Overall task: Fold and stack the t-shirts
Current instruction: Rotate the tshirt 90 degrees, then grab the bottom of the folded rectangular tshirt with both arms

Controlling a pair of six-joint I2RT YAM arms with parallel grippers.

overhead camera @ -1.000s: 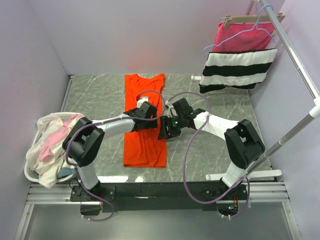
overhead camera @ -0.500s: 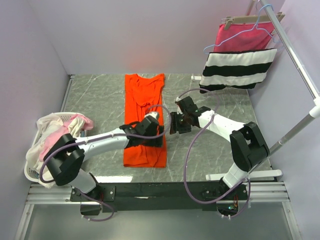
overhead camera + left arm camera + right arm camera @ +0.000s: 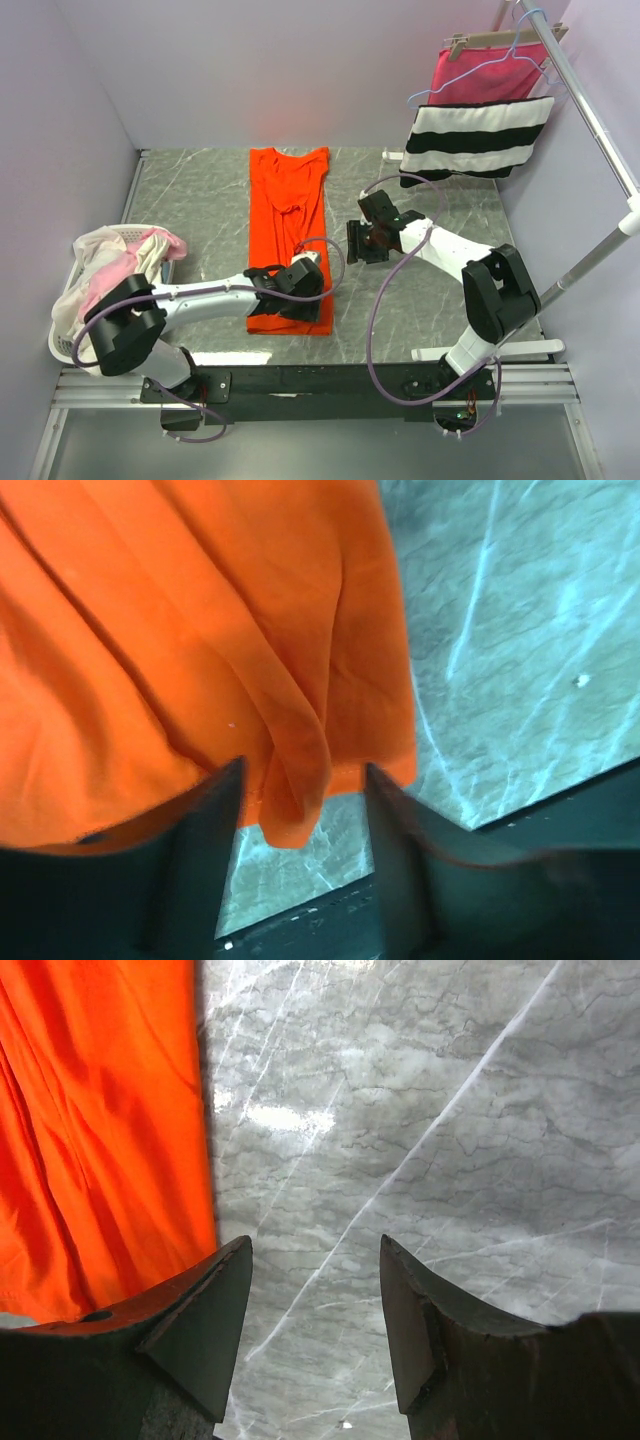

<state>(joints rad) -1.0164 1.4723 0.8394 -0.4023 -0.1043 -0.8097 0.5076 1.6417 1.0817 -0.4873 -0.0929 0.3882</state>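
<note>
As left gripper (image 3: 302, 768) slid hemward along the orange t-shirt (image 3: 288, 200), jaws apart, right gripper (image 3: 315, 1243) stayed open.

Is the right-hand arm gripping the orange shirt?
No, its jaws stand open over the marble table, with the orange shirt off to one side.

Left pincer (image 3: 300, 770) slid to the near hem of the orange t-shirt (image 3: 290, 200); right pincer (image 3: 315, 1250) drew aside

Matt cloth t-shirt (image 3: 290, 200), glossy table (image 3: 190, 200)
</note>
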